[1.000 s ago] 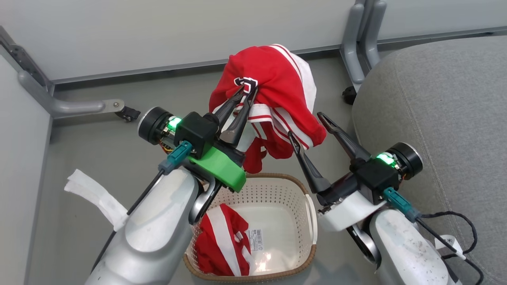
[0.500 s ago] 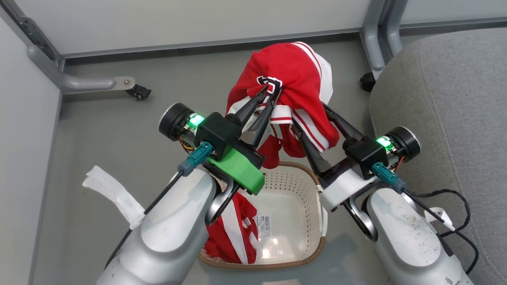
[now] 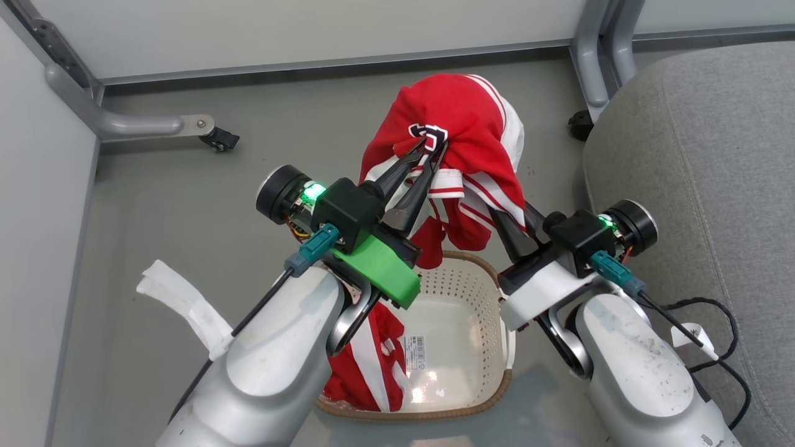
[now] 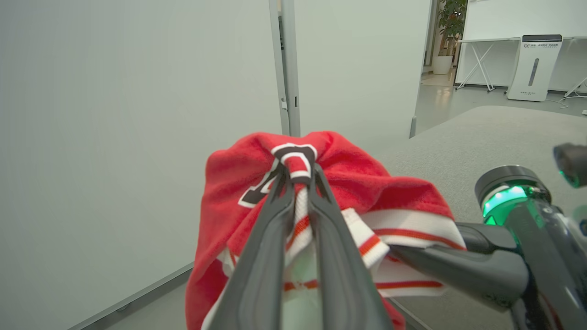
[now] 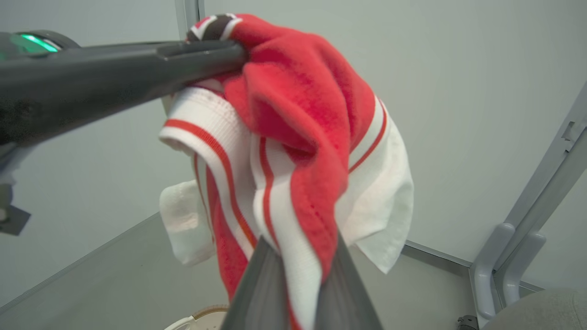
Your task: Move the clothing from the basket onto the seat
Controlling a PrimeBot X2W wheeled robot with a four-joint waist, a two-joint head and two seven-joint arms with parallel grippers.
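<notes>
A red clothing piece (image 3: 463,115) with white stripes and dark lettering hangs in the air above the basket (image 3: 463,292). My left gripper (image 3: 433,148) is shut on its lettered top fold, seen close in the left wrist view (image 4: 299,173). My right gripper (image 3: 506,217) is shut on its lower striped edge (image 5: 298,256), fingertips buried in fabric. A second red striped garment (image 3: 366,366) lies in the cream basket, partly hidden by my left forearm. The grey seat (image 3: 702,155) lies to the right.
Pale partition walls stand behind and to the left, with grey metal legs (image 3: 590,56) and a castor (image 3: 218,140) on the floor. A black cable (image 3: 714,310) lies against the seat's edge. White tape (image 3: 180,301) hangs off my left forearm.
My right gripper moved left under the hanging garment and shut on its lower edge. The left gripper kept its grip. The head camera shifted a little.
</notes>
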